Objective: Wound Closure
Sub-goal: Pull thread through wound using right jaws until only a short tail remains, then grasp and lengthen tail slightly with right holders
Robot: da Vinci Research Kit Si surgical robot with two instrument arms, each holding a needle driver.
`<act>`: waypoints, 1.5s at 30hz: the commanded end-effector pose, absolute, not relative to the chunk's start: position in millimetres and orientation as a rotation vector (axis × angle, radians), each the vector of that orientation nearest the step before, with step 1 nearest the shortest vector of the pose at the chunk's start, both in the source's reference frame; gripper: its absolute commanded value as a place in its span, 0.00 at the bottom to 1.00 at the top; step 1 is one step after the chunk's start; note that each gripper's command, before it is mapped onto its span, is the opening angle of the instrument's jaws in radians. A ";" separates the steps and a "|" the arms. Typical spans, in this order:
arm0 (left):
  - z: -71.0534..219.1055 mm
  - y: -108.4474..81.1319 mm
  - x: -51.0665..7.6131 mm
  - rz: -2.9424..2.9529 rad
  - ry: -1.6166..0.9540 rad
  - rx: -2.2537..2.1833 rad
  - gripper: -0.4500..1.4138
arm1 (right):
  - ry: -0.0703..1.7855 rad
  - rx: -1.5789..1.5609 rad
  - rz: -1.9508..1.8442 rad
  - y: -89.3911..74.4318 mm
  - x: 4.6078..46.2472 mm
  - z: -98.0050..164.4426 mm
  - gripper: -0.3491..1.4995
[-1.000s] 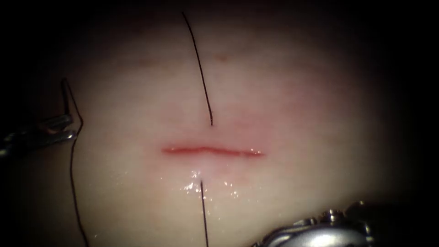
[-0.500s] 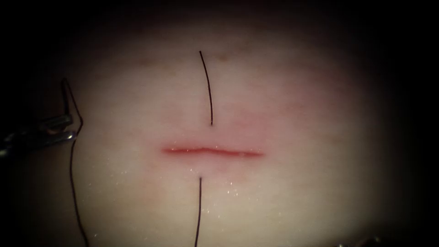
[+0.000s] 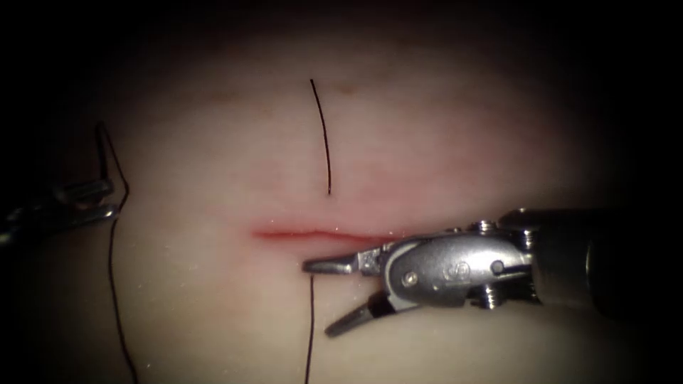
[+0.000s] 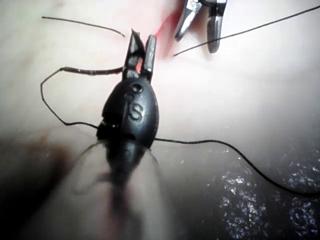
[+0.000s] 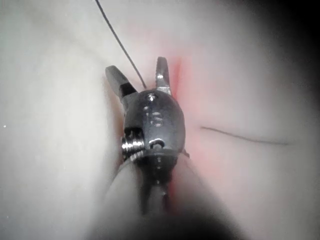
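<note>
Steel right jaws [image 3: 324, 299] apart astride near thread [image 3: 310, 327] | left tool [image 4: 140, 50] clamps needle [image 4: 95, 71] | I risk snagging cut [image 3: 313, 233]

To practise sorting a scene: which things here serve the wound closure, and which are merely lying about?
Job: pale pork tissue; its red slit cut; thin dark thread; dark curved needle, outside the tissue, gripped by the left arm's black tool, where along its curve unclear; right arm's steel tool, open, holding nothing.
Lying about: red fluid along the cut.
</note>
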State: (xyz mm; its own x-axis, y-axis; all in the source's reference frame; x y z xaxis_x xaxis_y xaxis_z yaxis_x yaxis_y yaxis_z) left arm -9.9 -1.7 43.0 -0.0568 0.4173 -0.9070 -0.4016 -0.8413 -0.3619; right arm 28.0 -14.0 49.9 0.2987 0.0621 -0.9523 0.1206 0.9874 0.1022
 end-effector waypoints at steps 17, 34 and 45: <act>43.7 -2.1 -10.4 1.942 -0.025 -1.677 0.00 | 1.288 0.310 -0.232 -19.4 28.0 47.1 0.00; 43.7 -2.1 -10.4 1.942 -0.025 -1.677 0.00 | 1.221 0.296 -0.096 -20.2 26.4 44.8 0.90; 43.7 -2.1 -10.5 1.942 -0.024 -1.676 0.00 | 1.003 0.380 0.426 -12.5 16.8 48.1 0.83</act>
